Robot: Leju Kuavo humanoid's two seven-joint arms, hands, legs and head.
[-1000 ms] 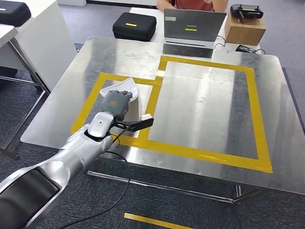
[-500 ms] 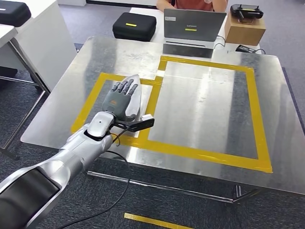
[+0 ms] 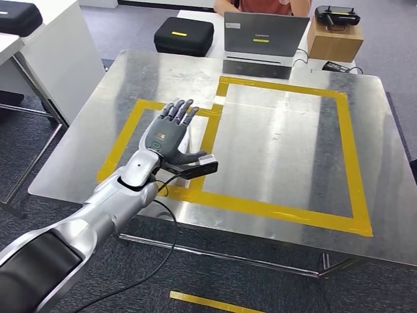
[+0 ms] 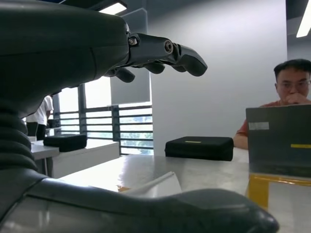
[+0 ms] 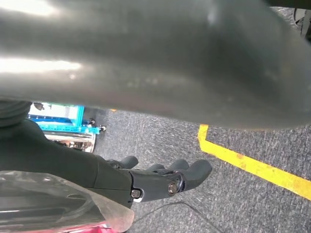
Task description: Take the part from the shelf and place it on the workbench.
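Note:
My left hand (image 3: 169, 134) hovers open over the small yellow-taped square (image 3: 118, 145) on the metal workbench (image 3: 275, 150), fingers stretched forward and apart, holding nothing. The white part (image 4: 157, 183) lies on the workbench under that hand; the left wrist view shows its pale edge between the thumb and the fingers (image 4: 172, 51), touching neither. In the head view the hand covers it. My right hand (image 5: 161, 182) hangs over the grey carpet with its fingers extended and nothing between them and the thumb.
A person sits behind a laptop (image 3: 259, 36) at the workbench's far edge. A black case (image 3: 183, 36) lies beside it, and a cardboard box (image 3: 334, 42) with a controller on top is at the far right. A white table (image 3: 58, 52) stands to the left.
My left hand has let go of the white part, spread its fingers and lifted up off it. The part stays on the workbench in the small square.

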